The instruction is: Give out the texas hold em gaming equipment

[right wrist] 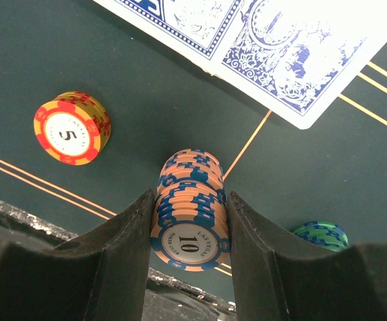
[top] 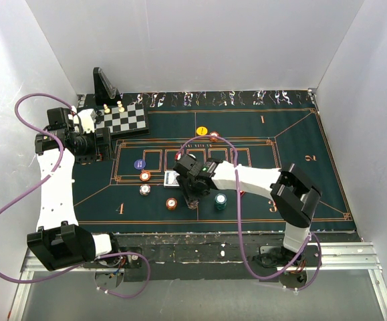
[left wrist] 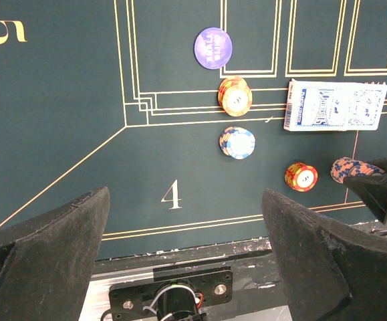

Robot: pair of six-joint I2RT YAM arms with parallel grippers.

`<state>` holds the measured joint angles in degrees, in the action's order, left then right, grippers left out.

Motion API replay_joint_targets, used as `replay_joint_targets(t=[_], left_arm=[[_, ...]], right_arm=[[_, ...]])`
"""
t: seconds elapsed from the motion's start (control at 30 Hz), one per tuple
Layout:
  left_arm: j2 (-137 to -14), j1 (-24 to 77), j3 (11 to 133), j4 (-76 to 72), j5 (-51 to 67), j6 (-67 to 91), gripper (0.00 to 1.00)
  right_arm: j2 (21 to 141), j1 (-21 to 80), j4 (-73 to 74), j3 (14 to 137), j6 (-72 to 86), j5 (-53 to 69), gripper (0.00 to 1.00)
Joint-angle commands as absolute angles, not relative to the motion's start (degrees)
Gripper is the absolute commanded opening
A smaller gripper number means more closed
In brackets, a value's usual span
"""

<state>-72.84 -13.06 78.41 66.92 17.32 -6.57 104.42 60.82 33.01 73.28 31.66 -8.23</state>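
While the left gripper (left wrist: 186,200) hangs wide open and empty over by the chessboard (top: 127,119), the right gripper (right wrist: 191,195) stands half closed, its fingers (right wrist: 123,247) pressed against both sides of the pink-and-blue chip stack (right wrist: 190,231). That stack stands upright on the felt (right wrist: 59,53) squarely between them, near the cards (right wrist: 280,47). I'd guess a release comes next.

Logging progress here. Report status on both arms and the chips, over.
Left gripper open, empty. Right gripper shut on peach-and-blue chip stack. Blue-backed cards just beyond, red-and-yellow chips beside, both clear of the grip.
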Motion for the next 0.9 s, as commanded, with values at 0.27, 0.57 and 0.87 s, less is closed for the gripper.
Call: replay_joint_targets(t=[0.27, 0.57, 0.87], left_arm=[[-70.8, -13.5, 78.1, 66.2, 17.8, -6.5, 0.98], [-71.0, -13.5, 77.4, 65.7, 19.2, -6.2, 0.98], [-71.3, -13.5, 77.4, 65.7, 19.5, -6.5, 0.98]], right_arm=[[96.5, 58.6, 37.3, 79.5, 29.6, -10.5, 0.44], [100.4, 40.6, 39.5, 89.1, 25.4, -7.6, 0.42], [115.2, 28.5, 42.6, 103.5, 23.6, -7.3, 0.41]])
